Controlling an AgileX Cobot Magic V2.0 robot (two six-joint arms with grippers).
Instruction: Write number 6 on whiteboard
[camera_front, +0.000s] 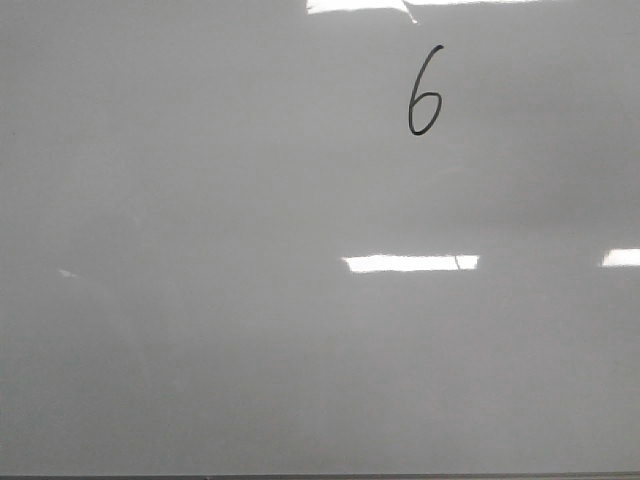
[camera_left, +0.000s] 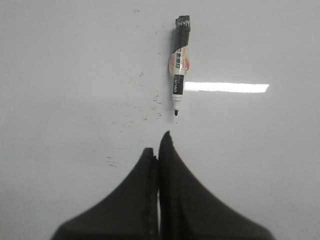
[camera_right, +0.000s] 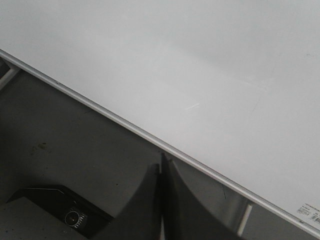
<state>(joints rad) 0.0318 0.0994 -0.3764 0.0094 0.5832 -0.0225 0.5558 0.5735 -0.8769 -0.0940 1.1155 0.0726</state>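
Observation:
A thin black handwritten number 6 (camera_front: 423, 92) stands on the pale-grey whiteboard (camera_front: 200, 200) at the upper right of the front view. No arm shows in the front view. In the left wrist view a white marker with a black cap end (camera_left: 178, 65) lies on the whiteboard (camera_left: 70, 75), its tip pointing toward my left gripper (camera_left: 159, 142), which is shut and empty a short way from it. My right gripper (camera_right: 161, 162) is shut and empty, hanging over the board's metal edge (camera_right: 125, 125).
Small black ink specks (camera_left: 142, 105) dot the board beside the marker. Bright rectangular light reflections (camera_front: 410, 263) lie on the board. Beyond the board's edge in the right wrist view is a dark floor with a dark device (camera_right: 72, 216).

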